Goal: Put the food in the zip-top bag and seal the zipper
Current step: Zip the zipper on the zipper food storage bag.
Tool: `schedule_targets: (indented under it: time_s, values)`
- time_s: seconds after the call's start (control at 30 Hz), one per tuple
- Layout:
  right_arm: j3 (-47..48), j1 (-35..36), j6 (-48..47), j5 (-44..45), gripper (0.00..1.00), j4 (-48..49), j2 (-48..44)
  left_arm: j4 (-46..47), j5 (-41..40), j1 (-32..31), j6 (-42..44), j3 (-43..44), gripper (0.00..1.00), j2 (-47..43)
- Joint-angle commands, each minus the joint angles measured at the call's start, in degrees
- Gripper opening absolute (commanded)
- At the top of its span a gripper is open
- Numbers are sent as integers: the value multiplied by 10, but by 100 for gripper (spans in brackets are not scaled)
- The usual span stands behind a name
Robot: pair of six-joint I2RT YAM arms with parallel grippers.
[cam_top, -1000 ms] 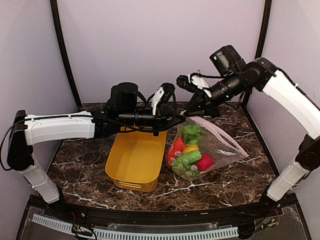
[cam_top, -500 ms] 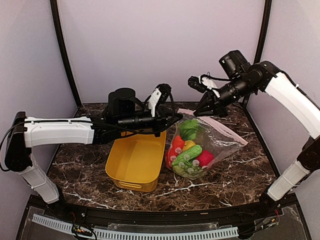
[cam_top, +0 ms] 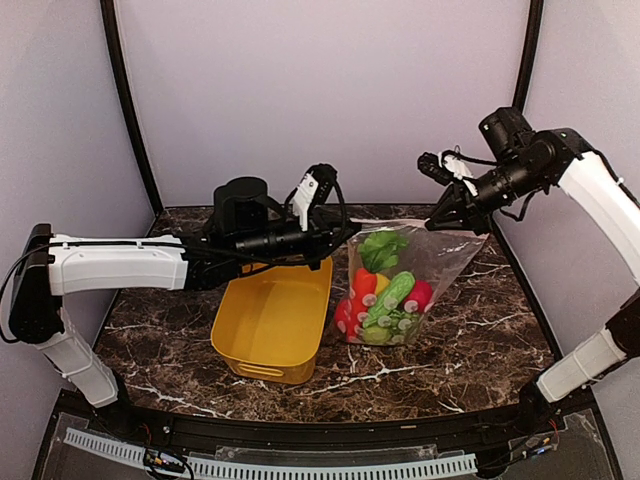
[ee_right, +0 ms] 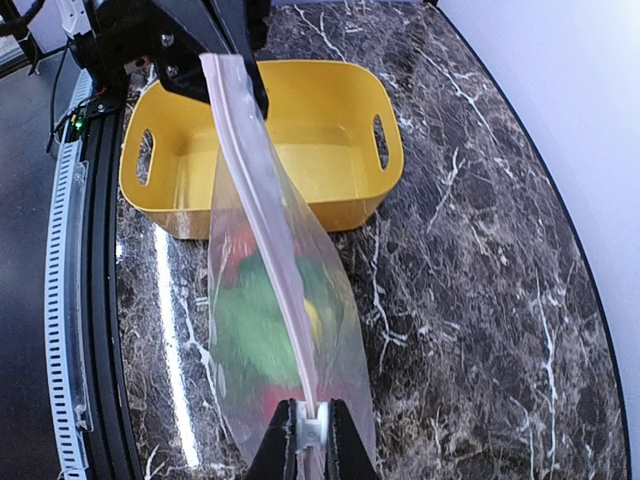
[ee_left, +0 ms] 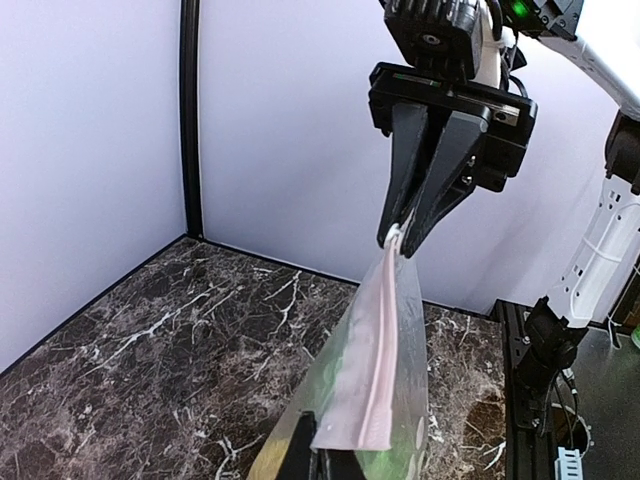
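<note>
Both grippers are closed on the thin pinkish press-seal zipper [ee_left: 375,350]: my left gripper [cam_top: 348,236] pinches one end, my right gripper [cam_top: 438,224] a point partway along, its long axis running straight between them; the clear dotted plastic bag [cam_top: 445,262] with toy food [cam_top: 385,300] hangs below

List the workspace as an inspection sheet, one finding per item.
Surface: dark marbled table, white veins.
Job's things: zip-top bag held up by its zipper, with the food inside; cannot tell whether it is sealed.
Clutter: yellow tub beside the bag, no food in it.
Grippers: left tool shut on one end of the zipper, right tool shut partway along it.
Cables: black cables loop at the wrists.
Surroundings: pale walls; black corner posts; slotted rail along the front.
</note>
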Motion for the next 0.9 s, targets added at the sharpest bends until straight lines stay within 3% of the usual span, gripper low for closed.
schedule_targets:
  time_s: [0.0,0.37,0.7,0.87]
  values:
    - [-29,-70,-41,39,0,-59,-46,-14,-52,31,3,-25,1,-41]
    - [-66,-198,-101,19,0,-77,-57,-4,-55,40,-2,-41,1,-47]
    - [-59,-212,-104,-7,0,-71,-49,16,-39,41,-14,-37,1,-30]
    - [-21,-212,-69,-1,0,3,-12,39,-33,42,-8,42,1,35]
